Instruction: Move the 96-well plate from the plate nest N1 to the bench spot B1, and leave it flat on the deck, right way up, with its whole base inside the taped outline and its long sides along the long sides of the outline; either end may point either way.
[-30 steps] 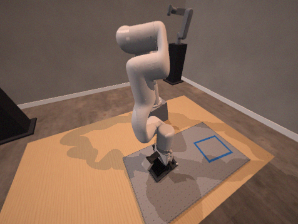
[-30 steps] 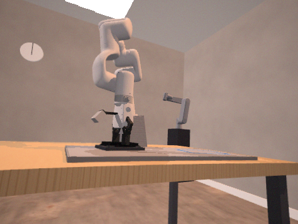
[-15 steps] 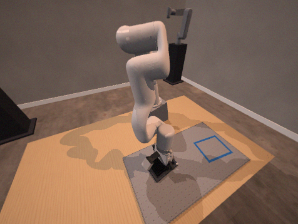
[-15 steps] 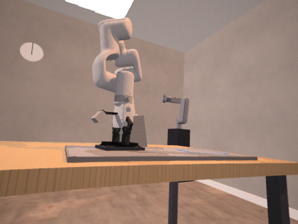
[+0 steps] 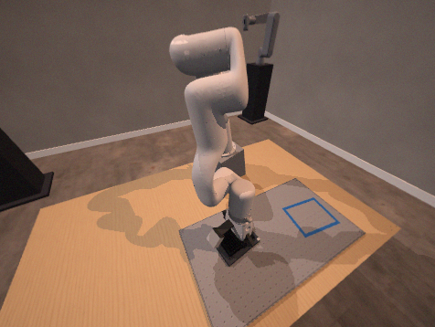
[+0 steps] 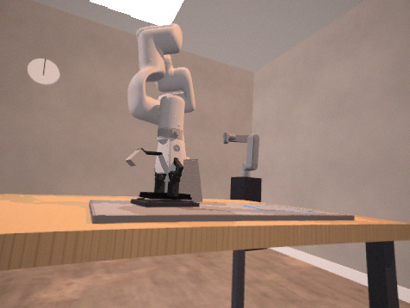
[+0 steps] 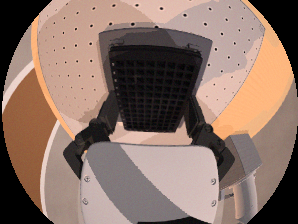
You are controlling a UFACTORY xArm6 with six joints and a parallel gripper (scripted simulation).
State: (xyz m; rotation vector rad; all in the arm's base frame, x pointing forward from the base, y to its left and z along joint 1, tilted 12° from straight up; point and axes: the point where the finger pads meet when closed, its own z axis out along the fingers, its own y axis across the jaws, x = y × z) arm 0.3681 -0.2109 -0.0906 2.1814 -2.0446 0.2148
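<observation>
Lifted just above plate nest N1 [image 5: 228, 256] at deck's left is the 96-well plate [image 7: 154, 90], black, rectangular, fine well grid, flat and upright, gripper [image 7: 154, 137] clamped on its long sides, blue taped outline B1 [image 5: 311, 216] well apart right.

Plain grey-brown walls [image 5: 91, 68] are enclosing the room, with a white skirting board [image 5: 114, 137] running along their foot. A dark wood-plank floor [image 5: 402, 283] is spreading out beyond the fingers on every side. Under them, a light wooden table [image 6: 52, 241] is standing on dark legs [image 6: 381, 271], carrying a grey perforated deck plate [image 5: 256, 292]. Well behind the fingers, a black pedestal [image 5: 258, 91] is standing in the corner. A round white disc [image 6: 43, 71] is hanging on the wall, high to one side. A bright ceiling panel [image 6: 142, 10] is glowing overhead, casting soft shadows across the table.
</observation>
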